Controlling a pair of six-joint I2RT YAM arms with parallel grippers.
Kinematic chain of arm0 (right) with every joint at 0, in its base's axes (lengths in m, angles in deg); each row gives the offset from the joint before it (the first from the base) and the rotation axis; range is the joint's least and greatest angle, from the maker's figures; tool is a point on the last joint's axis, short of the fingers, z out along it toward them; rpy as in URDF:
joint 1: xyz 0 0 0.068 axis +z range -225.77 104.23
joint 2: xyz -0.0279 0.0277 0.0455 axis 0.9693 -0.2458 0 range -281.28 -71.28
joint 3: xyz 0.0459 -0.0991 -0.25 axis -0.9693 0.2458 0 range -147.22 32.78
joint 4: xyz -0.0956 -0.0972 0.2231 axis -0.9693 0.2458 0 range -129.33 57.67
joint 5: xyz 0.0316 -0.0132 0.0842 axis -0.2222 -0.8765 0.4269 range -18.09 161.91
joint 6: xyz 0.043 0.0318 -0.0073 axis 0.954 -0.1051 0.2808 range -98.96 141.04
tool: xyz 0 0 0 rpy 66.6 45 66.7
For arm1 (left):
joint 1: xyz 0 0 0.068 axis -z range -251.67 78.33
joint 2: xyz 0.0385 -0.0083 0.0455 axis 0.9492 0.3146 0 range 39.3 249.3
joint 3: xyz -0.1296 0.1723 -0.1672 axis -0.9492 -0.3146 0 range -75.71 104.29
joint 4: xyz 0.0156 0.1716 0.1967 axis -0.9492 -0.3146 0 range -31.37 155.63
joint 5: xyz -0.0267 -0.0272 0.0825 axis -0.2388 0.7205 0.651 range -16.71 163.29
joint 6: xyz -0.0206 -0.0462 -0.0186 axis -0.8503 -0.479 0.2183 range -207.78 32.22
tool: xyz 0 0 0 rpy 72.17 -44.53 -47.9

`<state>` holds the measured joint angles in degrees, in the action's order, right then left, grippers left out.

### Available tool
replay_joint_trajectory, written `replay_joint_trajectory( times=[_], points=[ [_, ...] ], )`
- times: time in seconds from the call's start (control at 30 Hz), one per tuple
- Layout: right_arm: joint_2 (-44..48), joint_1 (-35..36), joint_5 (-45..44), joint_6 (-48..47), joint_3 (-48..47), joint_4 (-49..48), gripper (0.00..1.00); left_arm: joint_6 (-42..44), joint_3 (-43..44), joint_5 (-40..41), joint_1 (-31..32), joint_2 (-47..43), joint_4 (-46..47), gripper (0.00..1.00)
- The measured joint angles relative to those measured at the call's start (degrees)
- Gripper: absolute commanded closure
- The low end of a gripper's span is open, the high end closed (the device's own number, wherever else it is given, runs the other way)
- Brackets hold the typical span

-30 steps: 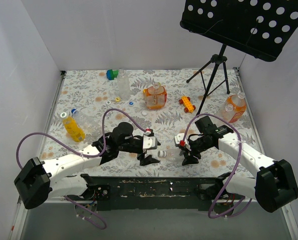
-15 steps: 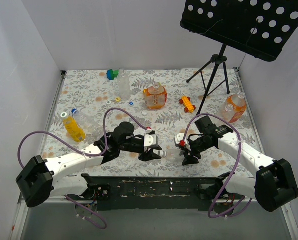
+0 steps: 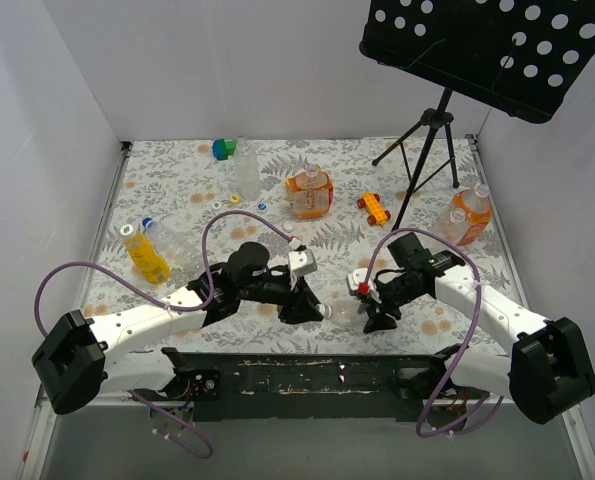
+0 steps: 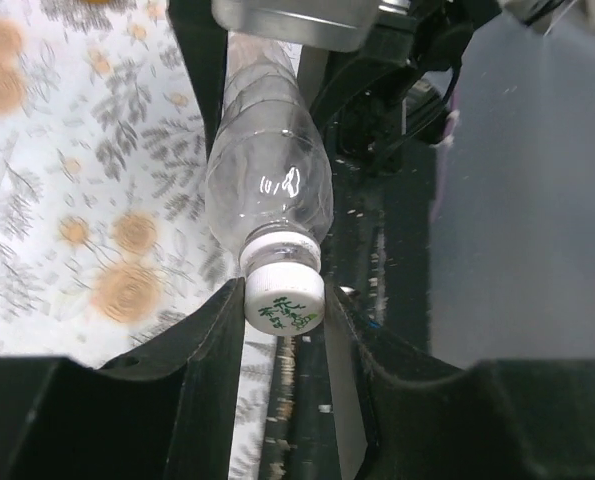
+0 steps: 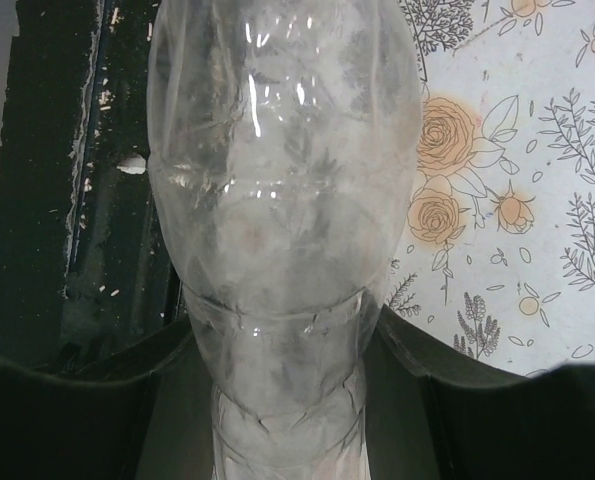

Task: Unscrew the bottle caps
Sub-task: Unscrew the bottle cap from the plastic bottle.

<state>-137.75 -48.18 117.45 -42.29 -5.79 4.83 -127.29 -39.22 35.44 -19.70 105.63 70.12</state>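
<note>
We see the left gripper clenched on the white cap of 1 clear bottle, with a finger touching each side. The bottle is held in the air over the near part of the table, around the middle. The right gripper grasps its body, to the right of the cap.

Clear bottle, both ends off-frame.
</note>
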Motion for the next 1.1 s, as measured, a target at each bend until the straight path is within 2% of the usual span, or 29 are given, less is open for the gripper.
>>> replay_joint_trajectory(
  times=[0.17, 0.33, 0.5, 0.67, 1.1],
  points=[
    [0.0, 0.3, 0.9, -0.4, 0.0, 0.9, 0.94, -19.7, -1.1, 2.4, -0.1, -0.9, 0.6, 1.0],
    [0.0, 0.2, 0.4, -0.1, 0.0, 0.8, 0.94, -41.7, -7.3, 6.1, -0.1, -7.7, 2.3, 1.0],
    [0.0, 0.2, -0.4, 0.1, 0.0, 0.7, 0.94, -55.8, -8.2, 8.5, 0.0, -10.9, 2.2, 1.0],
    [0.0, 0.2, -0.5, 0.1, 0.0, 0.7, 0.94, -61.0, -6.6, 9.5, 0.0, -9.1, 1.0, 1.0],
    [0.0, 0.2, -0.5, 0.1, 0.0, 0.7, 0.94, -61.4, -4.8, 10.3, 0.0, -7.7, -1.0, 1.0]
  ],
)
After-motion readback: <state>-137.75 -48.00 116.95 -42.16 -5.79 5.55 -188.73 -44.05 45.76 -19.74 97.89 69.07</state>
